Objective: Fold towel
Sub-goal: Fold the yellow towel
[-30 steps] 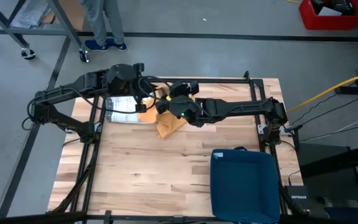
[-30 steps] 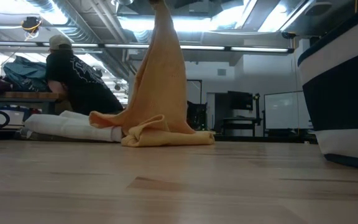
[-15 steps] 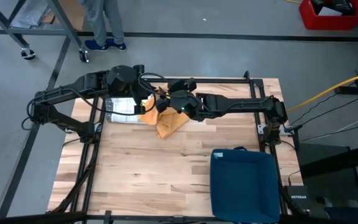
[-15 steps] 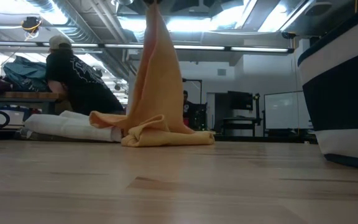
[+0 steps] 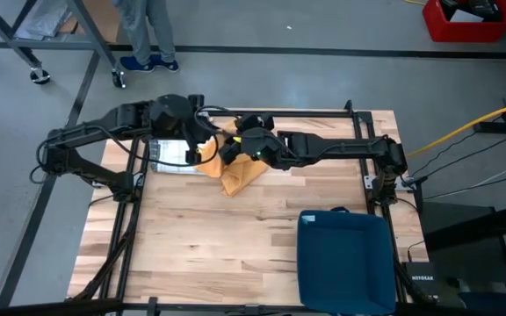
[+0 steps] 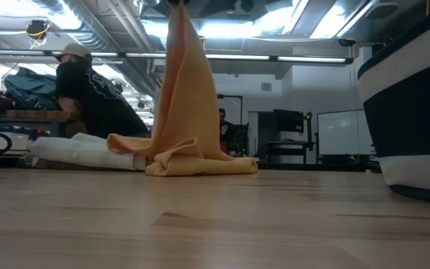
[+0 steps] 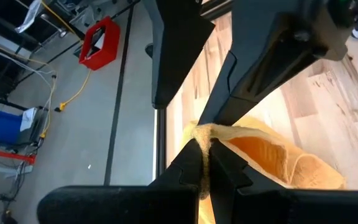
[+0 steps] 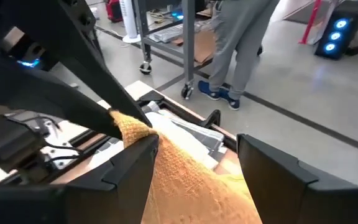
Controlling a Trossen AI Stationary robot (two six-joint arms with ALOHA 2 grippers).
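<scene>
Off the table's far left corner, stood a person in grey trousers and blue shoes [image 5: 146, 35] on the concrete floor. On the pale wooden plank table [image 5: 235, 228], near its far left edge, lay a stack of folded white and grey cloths. Just right of that, reached in from the left the dark left gripper [image 5: 206, 145], fingers [image 7: 194, 168] pressed together on a raised corner of the crumpled orange cloth towel [image 5: 235, 171]. Hung the towel from that pinch in a tall cone [image 6: 181, 97], lower folds heaped on the wood at the far middle of the table. Close against it from the right, hovered the dark right gripper [image 5: 229, 147], fingers [image 8: 132, 168] spread either side of the hanging cloth, not closed on it. At the near right corner sat a dark blue fabric bin [image 5: 345, 259].
</scene>
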